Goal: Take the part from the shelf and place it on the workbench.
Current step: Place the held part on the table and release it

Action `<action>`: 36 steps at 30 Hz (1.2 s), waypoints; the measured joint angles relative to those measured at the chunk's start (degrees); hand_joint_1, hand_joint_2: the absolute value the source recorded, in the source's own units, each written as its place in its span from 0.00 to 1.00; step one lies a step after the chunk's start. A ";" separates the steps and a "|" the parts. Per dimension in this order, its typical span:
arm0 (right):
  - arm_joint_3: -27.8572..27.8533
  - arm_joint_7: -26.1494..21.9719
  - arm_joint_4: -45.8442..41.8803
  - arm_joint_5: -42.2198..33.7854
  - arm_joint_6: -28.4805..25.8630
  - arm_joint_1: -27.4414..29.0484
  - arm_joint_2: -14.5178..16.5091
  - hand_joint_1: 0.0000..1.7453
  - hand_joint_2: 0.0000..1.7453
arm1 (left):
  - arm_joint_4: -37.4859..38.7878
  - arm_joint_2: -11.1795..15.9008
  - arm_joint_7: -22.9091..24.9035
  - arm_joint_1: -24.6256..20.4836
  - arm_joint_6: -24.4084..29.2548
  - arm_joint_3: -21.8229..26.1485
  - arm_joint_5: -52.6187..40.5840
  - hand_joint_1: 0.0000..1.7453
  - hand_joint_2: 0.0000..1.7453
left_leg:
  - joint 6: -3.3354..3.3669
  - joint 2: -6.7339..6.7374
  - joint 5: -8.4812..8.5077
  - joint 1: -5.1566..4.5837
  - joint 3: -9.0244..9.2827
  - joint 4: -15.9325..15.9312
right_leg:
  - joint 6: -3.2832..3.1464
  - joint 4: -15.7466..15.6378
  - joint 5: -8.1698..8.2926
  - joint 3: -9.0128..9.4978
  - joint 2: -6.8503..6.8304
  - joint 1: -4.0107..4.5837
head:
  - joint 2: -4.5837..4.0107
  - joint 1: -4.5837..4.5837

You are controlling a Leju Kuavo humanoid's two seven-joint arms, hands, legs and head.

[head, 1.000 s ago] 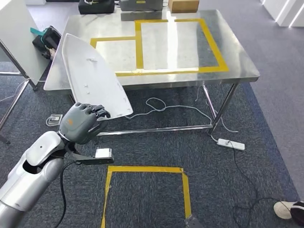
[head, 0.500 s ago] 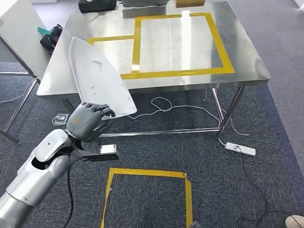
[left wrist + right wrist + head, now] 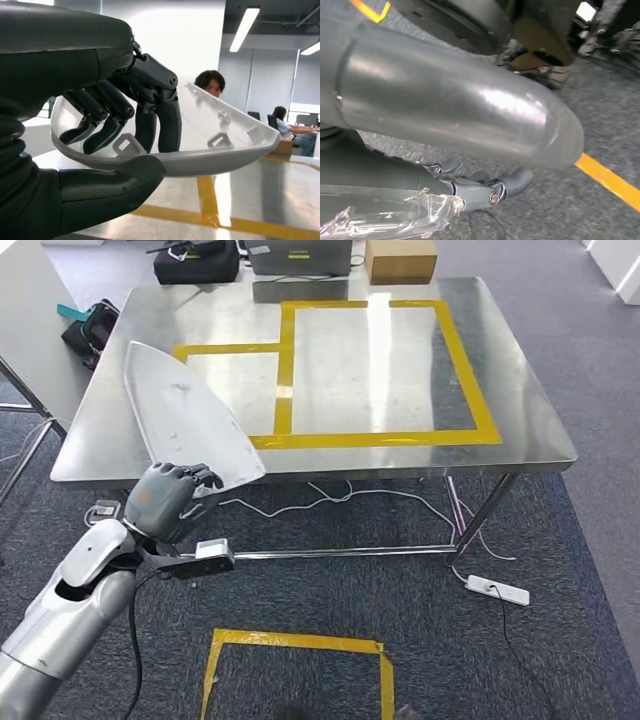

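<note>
The part (image 3: 189, 425) is a white, flat, pointed plastic shell. My left hand (image 3: 167, 502) grips its near edge and holds it tilted up, its far end over the front left corner of the steel workbench (image 3: 362, 370). In the left wrist view the thumb presses under the part's (image 3: 226, 145) rim, and the dark fingers of the left hand (image 3: 124, 130) curl over its ribbed inner side. The right hand (image 3: 501, 187) hangs low over the carpet, its fingers stretched out with nothing in them.
Yellow tape (image 3: 456, 360) marks rectangles on the workbench. A cardboard box (image 3: 400, 258) and a black case (image 3: 192, 262) lie at its far edge. On the floor are cables, a power strip (image 3: 496, 590) and a taped square (image 3: 294, 645). A person (image 3: 209, 82) sits beyond the bench.
The whole view has shifted as I came nearer the workbench. The left hand still grips the part, whose far end now overlaps the bench's front left corner.
</note>
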 joint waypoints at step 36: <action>0.13 0.03 -0.11 0.04 -0.52 0.20 -0.18 0.00 0.00 | 1.44 -1.08 -2.72 1.98 -4.43 5.87 8.99 1.00 1.00 | -0.85 1.25 -8.85 2.38 9.44 0.25 | 2.50 7.23 3.06 -12.81 -1.30 -1.85 | -0.02 -0.38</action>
